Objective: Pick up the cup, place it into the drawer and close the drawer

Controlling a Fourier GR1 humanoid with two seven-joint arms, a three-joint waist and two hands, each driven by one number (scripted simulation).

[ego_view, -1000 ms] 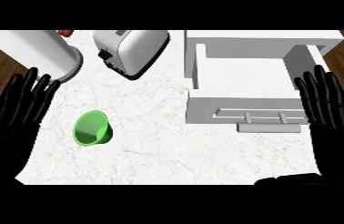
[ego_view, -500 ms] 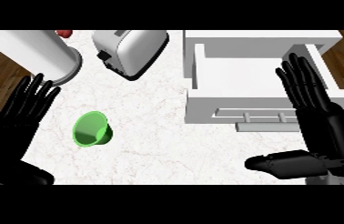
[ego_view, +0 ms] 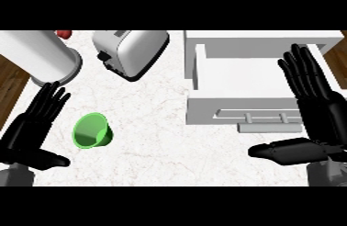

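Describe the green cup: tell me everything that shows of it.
The green cup is a plain, glossy, plastic-looking cup with a wide round mouth narrowing to its base, no handle showing, and nothing inside. It sits on the white marbled counter, just right of the open left hand, which does not touch it.

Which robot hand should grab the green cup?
Probably the left robot hand. It is open right beside the cup, on the same side of the counter. The right robot hand is open too, but it is far across, by the open drawer.
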